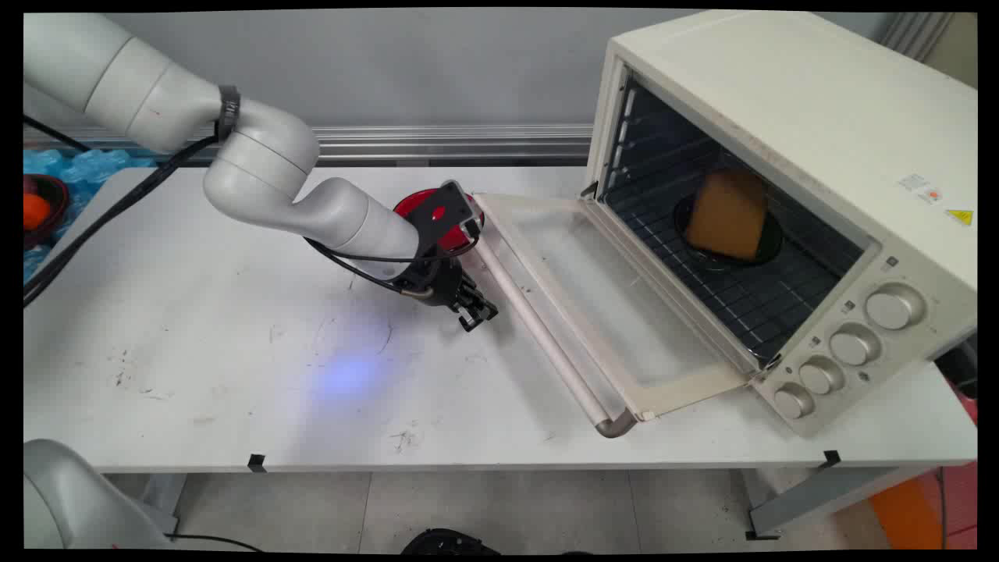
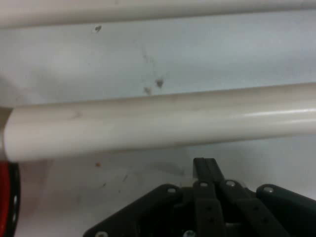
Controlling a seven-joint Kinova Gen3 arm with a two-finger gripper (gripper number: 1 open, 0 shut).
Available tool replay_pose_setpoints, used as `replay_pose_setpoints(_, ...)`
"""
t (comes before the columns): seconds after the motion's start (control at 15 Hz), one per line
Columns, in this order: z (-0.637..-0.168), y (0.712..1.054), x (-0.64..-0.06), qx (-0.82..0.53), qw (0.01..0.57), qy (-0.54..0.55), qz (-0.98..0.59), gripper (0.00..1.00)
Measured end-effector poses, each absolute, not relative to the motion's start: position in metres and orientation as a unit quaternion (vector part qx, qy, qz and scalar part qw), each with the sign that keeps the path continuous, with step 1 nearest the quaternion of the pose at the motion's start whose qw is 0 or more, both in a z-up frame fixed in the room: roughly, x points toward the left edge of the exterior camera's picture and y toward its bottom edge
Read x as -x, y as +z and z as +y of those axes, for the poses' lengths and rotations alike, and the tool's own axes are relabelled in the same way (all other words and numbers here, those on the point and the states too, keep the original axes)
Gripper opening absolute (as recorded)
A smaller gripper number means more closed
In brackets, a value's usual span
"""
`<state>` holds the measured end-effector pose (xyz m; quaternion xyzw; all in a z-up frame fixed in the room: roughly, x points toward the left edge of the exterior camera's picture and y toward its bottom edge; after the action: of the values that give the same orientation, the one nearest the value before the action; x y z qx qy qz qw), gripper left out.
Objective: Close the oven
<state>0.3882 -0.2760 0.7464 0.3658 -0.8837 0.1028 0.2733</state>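
My gripper [image 1: 478,314] hangs low over the white table [image 1: 234,351], just left of the cream toaster oven's [image 1: 780,117] open door [image 1: 624,312]. Its fingers are shut with nothing between them. In the hand view the fingertips [image 2: 205,165] sit close in front of the door's round cream handle bar [image 2: 158,123], which runs across the picture; they are not touching it. The same handle [image 1: 538,336] lies along the door's outer edge. A red dish [image 1: 414,204] sits behind my wrist, and its rim [image 2: 6,197] shows at the left. Inside the oven a brown slice of bread [image 1: 730,215] rests on a black plate [image 1: 769,250].
The oven stands at the table's right end, control knobs [image 1: 855,343] facing front. A dark bowl with an orange thing [image 1: 35,211] and blue packaging [image 1: 86,164] lie at the back left. An aluminium rail [image 1: 453,144] runs along the wall.
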Motion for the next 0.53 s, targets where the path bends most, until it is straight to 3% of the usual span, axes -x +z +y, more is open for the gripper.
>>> replay_pose_setpoints(0.53,-0.2793,0.7502,-0.3876,-0.358,0.301,0.102,-0.878,0.0)
